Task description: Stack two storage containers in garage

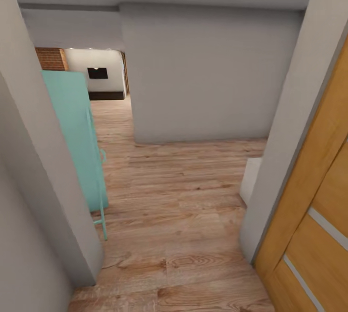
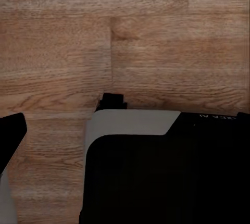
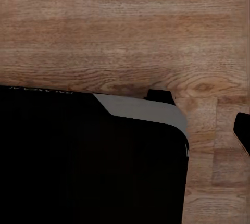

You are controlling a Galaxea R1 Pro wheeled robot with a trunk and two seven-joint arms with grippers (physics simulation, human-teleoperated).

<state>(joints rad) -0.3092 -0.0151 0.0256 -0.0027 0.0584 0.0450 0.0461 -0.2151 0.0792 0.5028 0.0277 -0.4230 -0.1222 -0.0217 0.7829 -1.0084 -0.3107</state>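
Note:
The two storage containers are out of view. I stand in a doorway facing a hallway with a light wood plank floor (image 1: pixel 183 191). Far down the passage, part of the living room shows: a brick fireplace (image 1: pixel 50 59), a wall TV (image 1: pixel 97 73) and a dark low bench (image 1: pixel 106 95). The garage is out of view. Both wrist views look down on the plank floor (image 2: pixel 125 36) (image 3: pixel 125 31) and on my black and grey base (image 2: pixel 166 172) (image 3: pixel 88 161). A dark finger tip (image 2: pixel 10 135) shows at one edge of the left wrist view, another finger tip (image 3: pixel 242 130) in the right wrist view.
A grey wall block (image 1: pixel 208 75) faces me across the hall. A tall flat turquoise panel with a thin prop stand stands along the left. Grey door jambs (image 1: pixel 48 196) flank me, with an open orange wooden door (image 1: pixel 314 215) at right and a white object (image 1: pixel 251 179) behind the right jamb.

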